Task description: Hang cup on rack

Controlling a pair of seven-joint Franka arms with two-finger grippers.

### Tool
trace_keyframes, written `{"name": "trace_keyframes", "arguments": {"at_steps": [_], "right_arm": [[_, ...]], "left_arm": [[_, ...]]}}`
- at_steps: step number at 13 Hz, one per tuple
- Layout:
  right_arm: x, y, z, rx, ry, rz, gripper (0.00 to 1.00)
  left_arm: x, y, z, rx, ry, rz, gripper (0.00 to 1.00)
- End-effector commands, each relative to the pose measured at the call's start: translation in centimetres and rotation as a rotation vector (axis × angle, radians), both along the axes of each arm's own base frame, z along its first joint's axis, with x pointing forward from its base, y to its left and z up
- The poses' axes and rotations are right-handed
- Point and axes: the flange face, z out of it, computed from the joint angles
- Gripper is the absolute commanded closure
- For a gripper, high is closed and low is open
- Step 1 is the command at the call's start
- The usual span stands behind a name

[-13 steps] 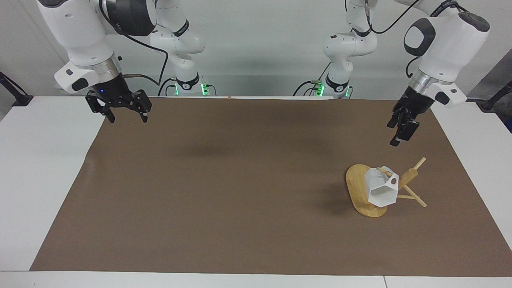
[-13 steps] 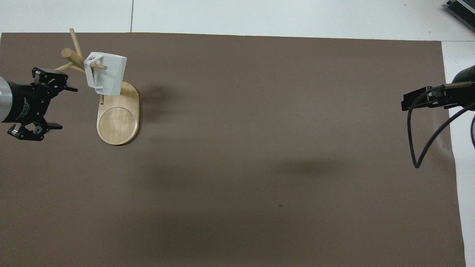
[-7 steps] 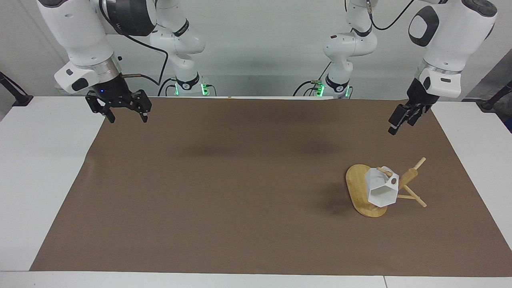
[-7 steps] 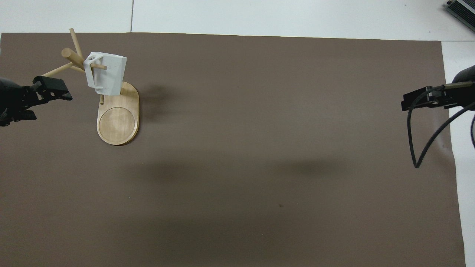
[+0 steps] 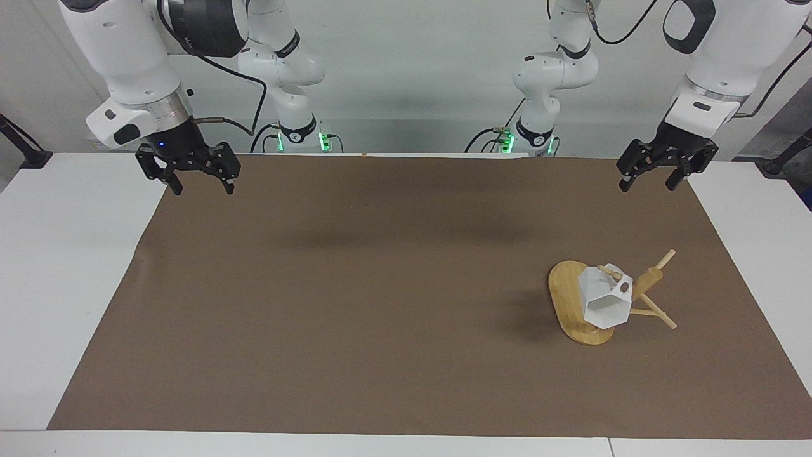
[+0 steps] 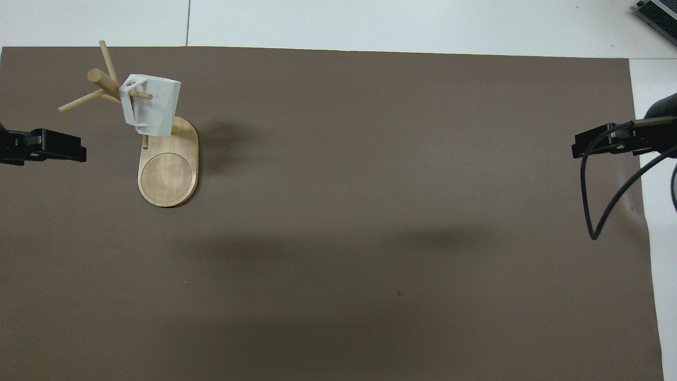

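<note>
The white faceted cup (image 5: 606,298) (image 6: 151,106) hangs by its handle on a thin peg of the bamboo rack (image 5: 571,304) (image 6: 168,172), which stands on the brown mat toward the left arm's end of the table. My left gripper (image 5: 648,181) (image 6: 63,149) is open and empty, raised over the mat's corner by the robots, well apart from the rack. Over the mat's other corner by the robots waits my right gripper (image 5: 201,185) (image 6: 579,148), open and empty.
A brown mat (image 5: 380,304) covers most of the white table (image 5: 63,285). A black cable (image 6: 597,211) loops down from the right arm. Nothing else stands on the mat.
The left arm has lifted and pulled back from the rack toward the robots, its gripper turning to face down. The cup, the rack and the right arm have not moved.
</note>
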Motion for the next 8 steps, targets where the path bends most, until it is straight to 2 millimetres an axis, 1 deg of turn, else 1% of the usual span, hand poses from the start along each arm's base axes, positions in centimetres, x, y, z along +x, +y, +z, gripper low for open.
{"name": "trace_keyframes", "arguments": {"at_steps": [1,3,5,8], "right_arm": [[-0.7,-0.2,0.3,0.001,0.01,-0.012,0.0],[-0.7,-0.2,0.3,0.001,0.01,-0.012,0.0],[-0.7,-0.2,0.3,0.001,0.01,-0.012,0.0],[-0.7,-0.2,0.3,0.001,0.01,-0.012,0.0]], "left_arm": [[0.1,-0.3,1.7,0.028,0.011,-0.079,0.0],[0.5,-0.2,1.9,0.027,0.002,-0.09,0.0],[0.4,-0.2,1.7,0.046,0.009,-0.123,0.0],[-0.2,-3.2,1.6,0.094,0.018,-0.194,0.0]]}}
